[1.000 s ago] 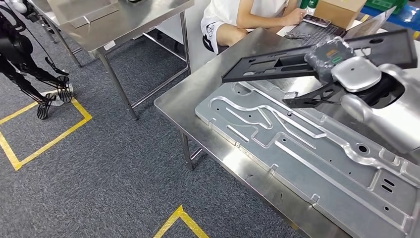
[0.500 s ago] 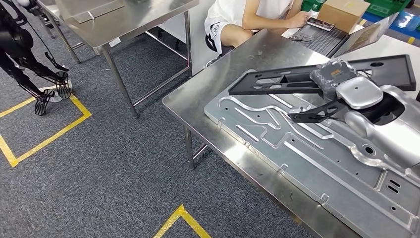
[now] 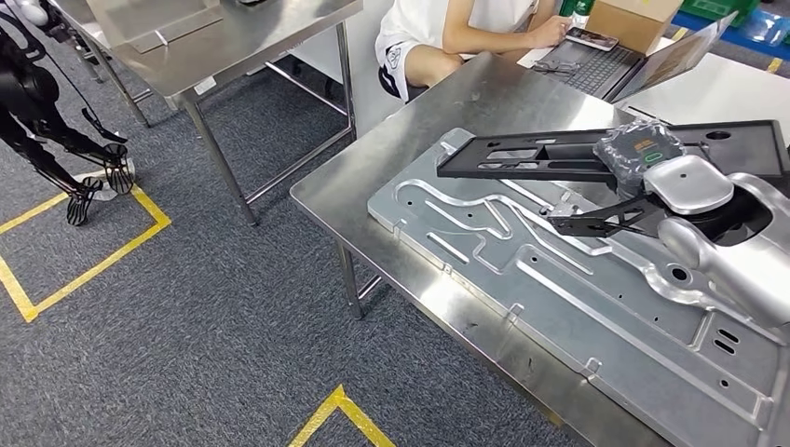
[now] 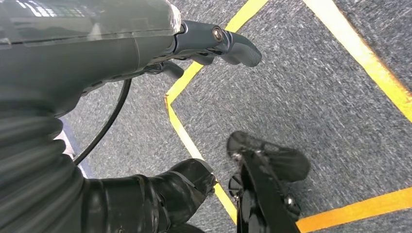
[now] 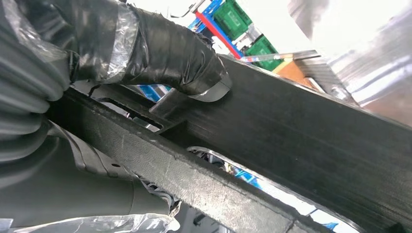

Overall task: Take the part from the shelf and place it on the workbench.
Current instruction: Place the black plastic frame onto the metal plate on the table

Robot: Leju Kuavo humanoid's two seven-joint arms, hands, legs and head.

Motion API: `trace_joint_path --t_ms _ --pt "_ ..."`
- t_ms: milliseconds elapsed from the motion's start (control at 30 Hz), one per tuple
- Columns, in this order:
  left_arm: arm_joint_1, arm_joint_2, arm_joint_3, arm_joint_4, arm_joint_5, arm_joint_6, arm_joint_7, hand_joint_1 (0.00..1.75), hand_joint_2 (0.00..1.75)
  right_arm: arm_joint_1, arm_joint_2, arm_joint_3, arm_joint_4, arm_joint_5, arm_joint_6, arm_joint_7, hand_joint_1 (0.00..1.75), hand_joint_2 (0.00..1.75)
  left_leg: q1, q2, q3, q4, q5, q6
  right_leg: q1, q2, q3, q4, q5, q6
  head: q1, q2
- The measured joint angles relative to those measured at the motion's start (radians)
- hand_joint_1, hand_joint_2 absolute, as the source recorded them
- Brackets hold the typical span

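Black part [image 3: 568, 154] lower now, right hand [image 3: 643, 200] in plain view on top.

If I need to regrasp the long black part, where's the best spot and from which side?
Probably mid-length, where the right hand grips it now: the black part is a long flat frame with slots, and its solid long rail gives the fingers an edge to wrap. Come from the robot's side of the workbench; the far side is crowded by a person's laptop.
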Motion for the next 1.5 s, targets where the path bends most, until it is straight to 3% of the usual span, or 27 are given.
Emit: trace_joint_path --t_ms 67,100,233,300,367,400,433,467,533,600,700,767,867,933,967,1067,1100,1167,1233,1300,1400,1433,1467,1500 --pt "0.0 0.0 0.004 0.0 -0.001 0.002 -0.001 0.0 1.75 0.007 -0.007 -0.012 -0.004 0.0 -0.002 0.0 1.75 1.75 -0.001 -0.002 0.058 -0.119 0.041 0.006 0.003 0.001 -0.004 0.006 -0.003 0.008 0.0 0.0" --pt "0.0 0.0 0.005 0.0 -0.002 0.002 -0.001 0.0 1.75 0.01 -0.011 -0.017 -0.006 0.0 -0.002 0.001 1.75 1.75 -0.002 -0.003 0.071 -0.145 0.045 0.009 0.004 0.001 -0.005 0.008 -0.004 0.012 0.0 0.0" --pt "-0.002 0.0 0.01 0.0 -0.005 0.003 -0.005 0.0 1.75 0.032 -0.028 -0.033 -0.014 -0.001 -0.005 0.0 1.75 1.75 -0.004 -0.003 0.075 -0.163 0.053 0.033 0.001 0.0 -0.01 0.019 -0.014 0.033 0.001 0.0" --pt "-0.002 -0.001 0.013 0.0 -0.007 0.003 -0.007 0.0 1.75 0.041 -0.037 -0.04 -0.016 -0.001 -0.005 0.0 1.75 1.75 -0.002 -0.002 0.076 -0.169 0.059 0.042 -0.002 -0.001 -0.045 0.1 -0.067 0.04 0.001 0.0" --pt "-0.002 -0.001 0.015 0.0 -0.008 0.003 -0.007 0.0 1.75 0.049 -0.042 -0.044 -0.017 -0.001 -0.006 0.0 1.75 1.75 -0.003 -0.002 0.075 -0.17 0.059 0.045 -0.002 -0.001 -0.103 0.229 -0.127 0.045 0.002 0.0" --pt "-0.002 -0.001 0.015 0.0 -0.009 0.003 -0.007 0.0 1.75 0.055 -0.043 -0.045 -0.017 -0.001 -0.006 0.0 1.75 1.75 -0.004 -0.002 0.075 -0.17 0.059 0.046 -0.002 -0.001 -0.122 0.27 -0.137 0.047 0.002 0.0" --pt "-0.002 -0.001 0.015 0.0 -0.009 0.003 -0.007 0.0 1.75 0.06 -0.045 -0.045 -0.017 -0.001 -0.006 0.0 1.75 1.75 -0.004 -0.002 0.075 -0.169 0.059 0.046 -0.002 -0.001 -0.126 0.278 -0.129 0.047 0.002 0.0" --pt "-0.002 -0.001 0.015 0.0 -0.009 0.003 -0.008 0.0 1.75 0.064 -0.045 -0.045 -0.017 -0.001 -0.006 0.0 1.75 1.75 -0.005 -0.002 0.075 -0.168 0.058 0.045 -0.002 -0.002 -0.109 0.243 -0.102 0.046 0.002 0.0" --pt "-0.003 -0.001 0.016 0.0 -0.009 0.004 -0.01 0.0 1.75 0.066 -0.047 -0.049 -0.018 -0.001 -0.006 0.0 1.75 1.75 -0.006 -0.002 0.075 -0.166 0.057 0.043 -0.001 -0.004 -0.04 0.106 -0.037 0.04 0.002 0.0" --pt "-0.003 -0.001 0.018 0.0 -0.01 0.004 -0.012 0.0 1.75 0.066 -0.048 -0.057 -0.021 -0.001 -0.008 0.0 1.75 1.75 -0.009 -0.003 0.072 -0.163 0.056 0.037 0.005 -0.005 0.002 0.014 -0.01 0.032 0.001 0.0" --pt "-0.003 -0.001 0.021 0.0 -0.011 0.004 -0.015 0.0 1.75 0.072 -0.05 -0.062 -0.022 -0.002 -0.01 0.0 1.75 1.75 -0.009 -0.003 0.07 -0.162 0.055 0.023 0.007 -0.004 0.006 -0.002 -0.007 0.02 0.001 0.0" --pt "-0.004 -0.002 0.022 0.0 -0.01 0.005 -0.015 0.0 1.75 0.079 -0.05 -0.066 -0.022 -0.003 -0.012 0.0 1.75 1.75 -0.008 -0.003 0.056 -0.127 0.029 0.013 0.002 -0.005 0.01 -0.011 -0.002 0.007 0.001 0.0" --pt "-0.004 -0.003 0.023 0.0 -0.01 0.009 -0.015 0.0 1.75 0.1 -0.05 -0.074 -0.022 -0.004 -0.022 0.001 1.75 1.75 -0.005 -0.004 -0.023 0.046 -0.057 0.003 0.001 -0.007 0.012 -0.013 0.0 -0.002 0.0 0.0" --pt "-0.004 -0.002 0.027 0.0 -0.011 0.011 -0.015 0.0 1.75 0.125 -0.049 -0.078 -0.022 -0.007 -0.029 0.002 1.75 1.75 -0.003 -0.004 -0.057 0.115 -0.068 -0.001 0.002 -0.006 0.012 -0.01 -0.001 -0.002 0.0 0.0" --pt "-0.003 -0.003 0.029 0.0 -0.012 0.011 -0.015 0.0 1.75 0.137 -0.05 -0.079 -0.022 -0.009 -0.032 0.003 1.31 1.31 -0.002 -0.004 -0.047 0.094 -0.047 -0.001 0.001 -0.006 0.012 -0.008 -0.002 -0.002 0.0 0.0" --pt "-0.002 -0.002 0.031 0.0 -0.015 0.013 -0.016 0.0 1.75 0.16 -0.051 -0.086 -0.022 -0.012 -0.038 0.005 0.0 0.0 0.002 -0.005 0.042 -0.093 0.036 0.004 0.002 -0.003 0.009 0.002 -0.009 0.007 0.0 0.0" --pt "-0.003 -0.002 0.032 0.0 -0.017 0.013 -0.016 0.0 1.75 0.164 -0.052 -0.09 -0.022 -0.013 -0.041 0.005 0.0 0.0 0.001 -0.006 0.061 -0.132 0.046 0.007 0.003 -0.002 0.007 0.005 -0.01 0.011 0.001 0.0" --pt "-0.004 -0.002 0.033 0.0 -0.021 0.013 -0.017 0.0 1.75 0.171 -0.053 -0.1 -0.023 -0.013 -0.047 0.007 0.0 0.0 -0.003 -0.007 0.069 -0.151 0.048 0.018 0.005 -0.001 0.004 0.006 -0.009 0.023 0.001 0.0" --pt "-0.005 -0.003 0.035 0.0 -0.02 0.013 -0.019 0.0 0.87 0.18 -0.056 -0.108 -0.024 -0.013 -0.05 0.007 0.0 0.0 -0.002 -0.006 0.071 -0.158 0.054 0.03 0.002 -0.001 0.002 0.01 -0.014 0.033 0.001 0.0" --pt "-0.006 -0.004 0.039 0.0 -0.015 0.014 -0.022 0.0 0.0 0.19 -0.061 -0.119 -0.026 -0.012 -0.054 0.009 0.0 0.0 0.001 -0.005 0.072 -0.165 0.06 0.041 -0.001 -0.002 -0.022 0.067 -0.056 0.041 0.001 0.0" --pt "-0.005 -0.004 0.044 0.0 -0.012 0.014 -0.022 0.0 0.0 0.206 -0.069 -0.131 -0.027 -0.012 -0.058 0.011 0.0 0.0 -0.002 -0.005 0.07 -0.166 0.061 0.046 -0.001 -0.003 -0.102 0.248 -0.141 0.048 0.002 0.0" --pt "-0.005 -0.004 0.046 0.0 -0.012 0.014 -0.022 0.0 0.0 0.213 -0.07 -0.132 -0.027 -0.012 -0.058 0.011 0.0 0.0 -0.003 -0.005 0.071 -0.165 0.061 0.046 -0.001 -0.003 -0.113 0.273 -0.143 0.048 0.002 0.0" --pt "-0.005 -0.004 0.047 0.0 -0.012 0.014 -0.022 0.0 0.0 0.218 -0.071 -0.133 -0.028 -0.012 -0.059 0.011 0.0 0.0 -0.003 -0.005 0.071 -0.165 0.061 0.046 -0.001 -0.003 -0.106 0.262 -0.126 0.046 0.002 0.0" --pt "-0.005 -0.005 0.048 0.0 -0.012 0.014 -0.022 0.0 0.0 0.221 -0.073 -0.134 -0.028 -0.012 -0.059 0.011 0.0 0.0 -0.004 -0.005 0.072 -0.165 0.061 0.046 -0.001 -0.003 -0.081 0.212 -0.095 0.043 0.002 0.0"
